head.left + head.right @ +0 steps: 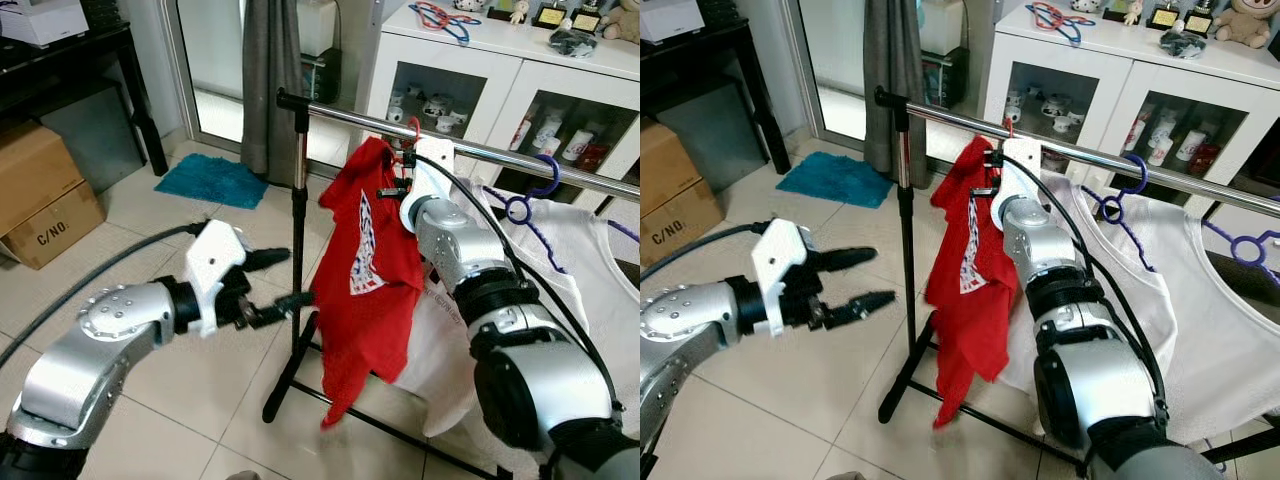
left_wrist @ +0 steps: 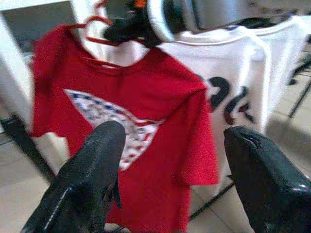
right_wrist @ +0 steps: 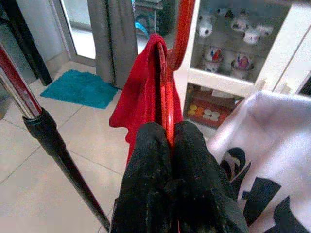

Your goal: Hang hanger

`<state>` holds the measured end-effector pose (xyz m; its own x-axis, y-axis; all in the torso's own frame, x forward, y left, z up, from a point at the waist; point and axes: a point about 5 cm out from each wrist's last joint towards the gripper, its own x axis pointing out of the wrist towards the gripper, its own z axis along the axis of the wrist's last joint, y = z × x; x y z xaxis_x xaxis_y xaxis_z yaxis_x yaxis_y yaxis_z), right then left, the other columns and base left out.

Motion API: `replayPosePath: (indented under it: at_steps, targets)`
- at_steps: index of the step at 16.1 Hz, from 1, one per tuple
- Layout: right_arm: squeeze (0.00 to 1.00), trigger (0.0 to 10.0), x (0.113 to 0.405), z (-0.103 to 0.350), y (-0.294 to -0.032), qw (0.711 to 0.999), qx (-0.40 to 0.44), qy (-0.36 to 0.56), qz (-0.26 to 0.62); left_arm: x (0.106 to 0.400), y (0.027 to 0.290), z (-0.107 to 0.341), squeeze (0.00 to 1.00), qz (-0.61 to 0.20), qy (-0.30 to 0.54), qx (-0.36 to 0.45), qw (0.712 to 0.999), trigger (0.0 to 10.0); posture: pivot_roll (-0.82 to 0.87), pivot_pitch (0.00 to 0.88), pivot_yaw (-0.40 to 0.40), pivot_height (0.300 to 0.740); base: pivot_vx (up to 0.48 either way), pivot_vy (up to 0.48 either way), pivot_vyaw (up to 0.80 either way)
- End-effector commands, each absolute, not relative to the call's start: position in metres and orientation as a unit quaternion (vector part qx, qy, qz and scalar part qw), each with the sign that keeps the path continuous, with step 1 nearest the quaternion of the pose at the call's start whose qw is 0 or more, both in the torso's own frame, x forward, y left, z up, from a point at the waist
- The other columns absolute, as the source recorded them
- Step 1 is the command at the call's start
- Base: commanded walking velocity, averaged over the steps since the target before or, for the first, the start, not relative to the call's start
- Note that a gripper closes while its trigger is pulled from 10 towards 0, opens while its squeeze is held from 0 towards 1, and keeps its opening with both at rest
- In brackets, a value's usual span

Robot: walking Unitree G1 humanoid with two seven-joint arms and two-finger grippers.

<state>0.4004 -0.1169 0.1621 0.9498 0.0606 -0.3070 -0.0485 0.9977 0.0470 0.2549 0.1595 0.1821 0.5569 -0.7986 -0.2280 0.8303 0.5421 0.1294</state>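
Note:
A red T-shirt hangs on a red hanger. My right gripper is shut on the hanger's neck, just under the hook. It holds the hanger up at the chrome rail of the clothes rack, near the rail's left end. The hook reaches rail height, but I cannot tell whether it rests on the rail. My left gripper is open and holds nothing. It hovers left of the rack's black upright, pointing at the red shirt.
A white T-shirt on a purple hanger hangs right of the red one, with another purple hanger further along. A white glass-door cabinet stands behind the rack. A grey curtain, teal mat and cardboard box are to the left.

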Motion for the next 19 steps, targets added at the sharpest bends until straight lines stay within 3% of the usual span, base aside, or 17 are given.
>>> replayPosePath:
  at_steps: [1, 10, 11, 12, 19]
  targets:
    - [0.0, 10.0, 0.403, 0.164, -0.116, 0.986, 0.044, 0.155, 0.031, 0.261, 0.165, 0.191, 0.0, -0.448, 0.056, 0.13, 0.883, 10.0, 0.14, 0.0, -0.051, 0.74, 0.0, 0.0, 0.0]
    - [0.0, 10.0, 0.401, 0.15, -0.106, 0.978, 0.032, 0.196, 0.059, 0.268, 0.169, 0.191, 0.0, -0.432, 0.047, 0.146, 0.889, 10.0, 0.13, 0.0, -0.048, 0.74, 0.0, 0.0, 0.0]
    - [0.78, 10.0, 0.402, 0.153, -0.106, 0.98, 0.029, 0.187, 0.064, 0.269, 0.171, 0.191, 0.0, -0.425, 0.044, 0.148, 0.892, 10.0, 0.13, 0.0, -0.048, 0.74, 0.0, 0.0, 0.0]
    - [1.0, 10.0, 0.402, 0.155, -0.106, 0.981, 0.03, 0.181, 0.067, 0.27, 0.172, 0.192, 0.0, -0.422, 0.043, 0.149, 0.893, 10.0, 0.13, 0.0, -0.049, 0.74, 0.0, 0.0, 0.0]
    - [1.0, 10.0, 0.387, 0.174, -0.115, 0.979, -0.002, 0.082, 0.186, 0.275, 0.173, 0.192, 0.0, -0.371, 0.009, 0.103, 0.923, 10.0, 0.11, 0.0, -0.038, 0.74, 0.0, 0.0, 0.0]
